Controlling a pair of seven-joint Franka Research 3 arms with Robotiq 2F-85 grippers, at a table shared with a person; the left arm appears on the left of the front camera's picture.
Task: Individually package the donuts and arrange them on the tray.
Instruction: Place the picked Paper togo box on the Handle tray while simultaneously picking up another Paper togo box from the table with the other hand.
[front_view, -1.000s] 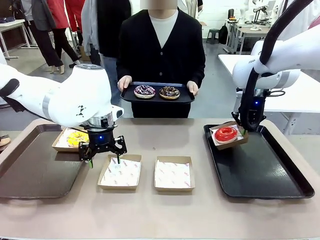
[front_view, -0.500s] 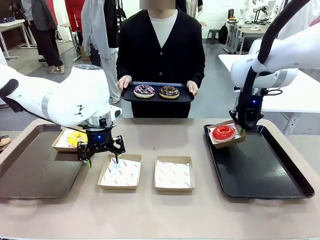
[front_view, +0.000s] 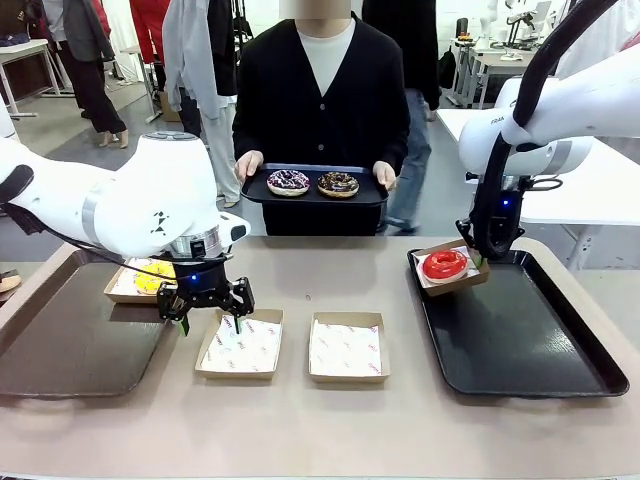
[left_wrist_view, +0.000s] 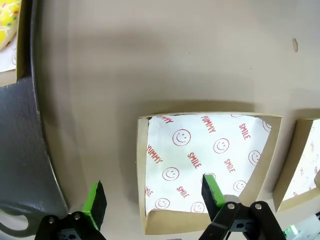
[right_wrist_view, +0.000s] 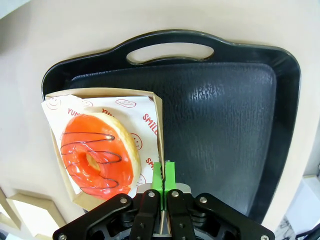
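My right gripper (front_view: 481, 256) (right_wrist_view: 163, 176) is shut on the wall of a cardboard box (front_view: 452, 268) (right_wrist_view: 156, 120) that holds the red-iced donut (front_view: 444, 264) (right_wrist_view: 98, 153). The box hangs tilted over the far left corner of the black tray (front_view: 520, 335) (right_wrist_view: 225, 115). My left gripper (front_view: 207, 308) (left_wrist_view: 154, 196) stands open just above the left wall of an empty paper-lined box (front_view: 240, 345) (left_wrist_view: 207, 160). The yellow donut (front_view: 151, 276) (left_wrist_view: 7, 20) lies in its box on the brown tray (front_view: 70, 335). A person holds a small tray (front_view: 314, 194) with two chocolate donuts (front_view: 288, 182) (front_view: 338, 184).
A second empty lined box (front_view: 346, 347) (left_wrist_view: 305, 160) sits at the table's middle, to the right of the first. The brown tray's dark rim (left_wrist_view: 25, 150) runs close beside my left gripper. A white table (front_view: 610, 185) stands behind the right arm.
My right gripper has carried the red donut's box slightly left and toward the far edge. The left gripper has stayed in place over the empty box.
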